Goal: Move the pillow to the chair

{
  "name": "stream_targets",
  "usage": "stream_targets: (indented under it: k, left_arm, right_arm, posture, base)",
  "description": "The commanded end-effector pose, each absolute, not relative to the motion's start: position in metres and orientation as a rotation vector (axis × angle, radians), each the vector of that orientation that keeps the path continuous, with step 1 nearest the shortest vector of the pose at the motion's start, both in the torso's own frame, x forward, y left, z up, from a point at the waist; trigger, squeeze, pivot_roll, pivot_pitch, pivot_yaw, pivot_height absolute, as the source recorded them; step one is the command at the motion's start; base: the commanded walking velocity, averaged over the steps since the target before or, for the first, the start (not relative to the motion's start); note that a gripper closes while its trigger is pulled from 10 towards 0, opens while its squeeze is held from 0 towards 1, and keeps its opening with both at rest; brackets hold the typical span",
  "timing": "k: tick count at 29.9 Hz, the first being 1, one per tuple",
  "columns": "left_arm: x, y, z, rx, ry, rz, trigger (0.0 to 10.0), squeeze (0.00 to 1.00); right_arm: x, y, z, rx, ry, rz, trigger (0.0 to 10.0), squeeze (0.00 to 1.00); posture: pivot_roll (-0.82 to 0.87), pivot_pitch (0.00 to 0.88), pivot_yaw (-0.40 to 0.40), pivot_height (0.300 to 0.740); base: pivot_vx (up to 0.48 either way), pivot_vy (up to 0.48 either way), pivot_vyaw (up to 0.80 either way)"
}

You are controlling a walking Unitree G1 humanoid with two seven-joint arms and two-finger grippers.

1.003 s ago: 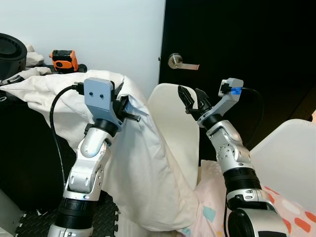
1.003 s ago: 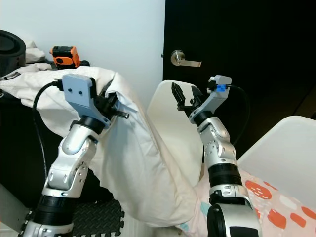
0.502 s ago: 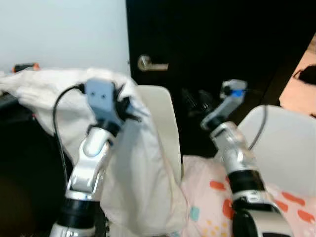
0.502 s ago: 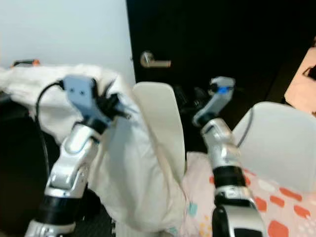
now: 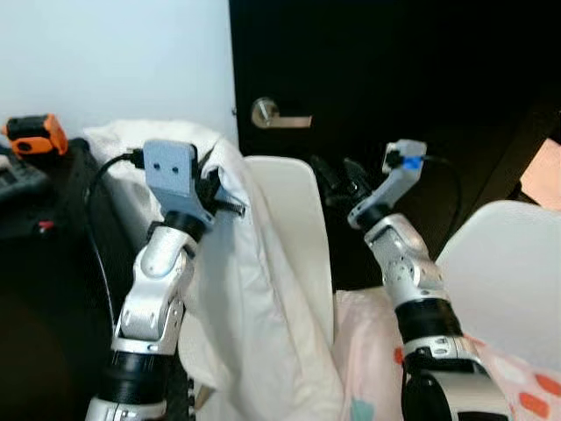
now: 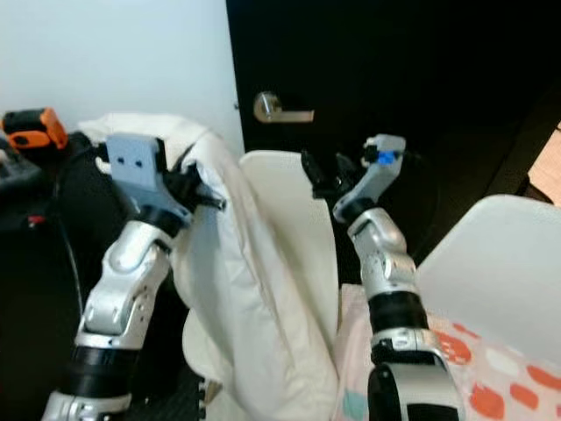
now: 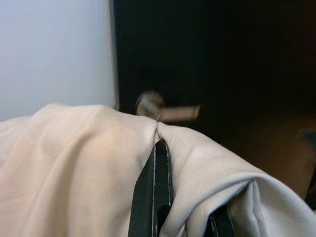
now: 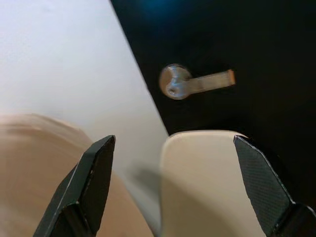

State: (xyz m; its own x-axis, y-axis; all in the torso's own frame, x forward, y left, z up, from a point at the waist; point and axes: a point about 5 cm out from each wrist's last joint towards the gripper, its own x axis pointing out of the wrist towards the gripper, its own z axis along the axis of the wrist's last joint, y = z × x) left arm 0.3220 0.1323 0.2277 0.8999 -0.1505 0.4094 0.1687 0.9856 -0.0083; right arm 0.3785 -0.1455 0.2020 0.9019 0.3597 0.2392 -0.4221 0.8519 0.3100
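The left tool [image 5: 230, 200] is clamped on a pinched fold of the white pillow [image 5: 263, 298], holding it up high; the pillow hangs from that grip with its long axis running down toward the floor. Its right edge drapes against the back of the cream chair [image 5: 294, 228], which stands just right of it in front of the black door [image 5: 412, 79]. So the chair lies to the right of the held pillow, and the left arm, already carrying it, is the one to swing it over — the seat itself is hidden behind the cloth.

The right tool [image 6: 326, 177] hovers with fingers spread and empty near the chair's top edge.

Compared with a second ago, the camera has turned right: the door handle [image 5: 273, 115] sits further left in view, and the pillow now hangs narrower and closer against the chair back.
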Motion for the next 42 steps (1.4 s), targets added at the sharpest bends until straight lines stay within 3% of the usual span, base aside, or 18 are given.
stream_targets:
  k: [1, 9, 17, 27, 37, 42]
  left_arm:
    - [0.323, 0.133, 0.221, -0.028, -0.385, -0.14, 10.0, 0.0]
    - [0.327, 0.153, 0.214, -0.007, -0.341, 0.051, 10.0, 0.0]
    - [0.326, 0.19, 0.229, 0.006, -0.388, 0.301, 10.0, 0.0]
    - [0.319, 0.174, 0.279, -0.015, -0.587, 0.261, 10.0, 0.0]
    - [0.332, 0.173, 0.274, 0.004, -0.549, 0.289, 10.0, 0.0]
    - [0.341, 0.185, 0.278, 0.062, -0.527, 0.324, 10.0, 0.0]
  right_arm:
    - [0.379, -0.144, 0.196, 0.368, -0.129, 0.413, 10.0, 0.0]
    - [0.378, -0.143, 0.192, 0.371, -0.112, 0.419, 10.0, 0.0]
    - [0.378, -0.14, 0.192, 0.364, -0.103, 0.43, 10.0, 0.0]
    - [0.379, -0.138, 0.193, 0.365, -0.1, 0.434, 10.0, 0.0]
    - [0.377, -0.14, 0.19, 0.357, -0.096, 0.421, 10.0, 0.0]
    - [0.373, -0.143, 0.187, 0.347, -0.088, 0.418, 10.0, 0.0]
  posture:
    - [0.04, 0.0, -0.009, 0.697]
    - [0.04, 0.0, -0.009, 0.667]
    - [0.04, 0.0, -0.006, 0.642]
    - [0.05, 0.0, -0.006, 0.602]
    - [0.04, 0.0, 0.006, 0.567]
    - [0.04, 0.0, 0.008, 0.542]
  base:
    - [0.0, 0.0, 0.0]
    - [0.0, 0.0, 0.0]
    - [0.0, 0.0, 0.0]
    - [0.0, 0.0, 0.0]
    - [0.0, 0.0, 0.0]
    - [0.0, 0.0, 0.0]
